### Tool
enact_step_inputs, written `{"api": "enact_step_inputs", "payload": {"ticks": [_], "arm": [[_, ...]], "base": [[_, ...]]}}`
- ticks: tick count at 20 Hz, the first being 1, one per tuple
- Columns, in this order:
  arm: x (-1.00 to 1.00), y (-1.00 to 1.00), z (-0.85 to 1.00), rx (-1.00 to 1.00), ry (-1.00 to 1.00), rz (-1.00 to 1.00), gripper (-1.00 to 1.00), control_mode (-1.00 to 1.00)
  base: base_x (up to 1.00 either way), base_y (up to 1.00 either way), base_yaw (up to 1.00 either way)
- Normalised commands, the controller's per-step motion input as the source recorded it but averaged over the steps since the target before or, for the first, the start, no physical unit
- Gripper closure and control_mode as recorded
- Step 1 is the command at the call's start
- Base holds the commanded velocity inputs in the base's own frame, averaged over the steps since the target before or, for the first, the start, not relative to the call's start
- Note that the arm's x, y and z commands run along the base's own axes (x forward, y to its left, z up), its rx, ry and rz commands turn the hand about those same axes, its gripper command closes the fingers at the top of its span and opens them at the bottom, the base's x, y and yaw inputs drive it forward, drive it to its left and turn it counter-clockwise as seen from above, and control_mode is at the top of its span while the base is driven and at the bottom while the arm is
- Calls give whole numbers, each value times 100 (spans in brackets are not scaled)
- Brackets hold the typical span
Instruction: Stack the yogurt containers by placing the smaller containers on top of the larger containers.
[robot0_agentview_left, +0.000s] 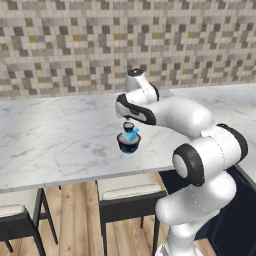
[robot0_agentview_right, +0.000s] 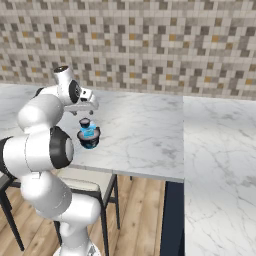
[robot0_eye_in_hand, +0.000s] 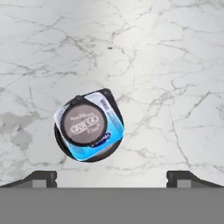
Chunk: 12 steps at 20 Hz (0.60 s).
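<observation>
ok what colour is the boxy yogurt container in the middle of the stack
Light blue with white markings: the boxy container shows best in the hand view, between the tub and the cup.

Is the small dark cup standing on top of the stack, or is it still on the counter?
On top. The tiny dark cup sits on the light-blue container, which rests on the wide tub; the open gripper hovers above.

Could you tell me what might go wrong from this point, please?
The stack looks loose: the light-blue container sits skewed on the dark tub, corners overhanging, with the small cup off-centre on top, so a bump could topple it. The open gripper hangs just above; a sideways retreat might clip the cup.
</observation>
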Motion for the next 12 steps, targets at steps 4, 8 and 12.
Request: {"api": "enact_step_inputs", "payload": {"ticks": [4, 8, 12], "arm": [[-51, -32, 13, 7, -2, 0, -100, -100], [-51, -34, 10, 8, -1, 0, -100, -100], [-53, -33, 6, 10, -8, -1, -100, -100]], "base": [[0, 0, 0], [0, 0, 0], [0, 0, 0]]}}
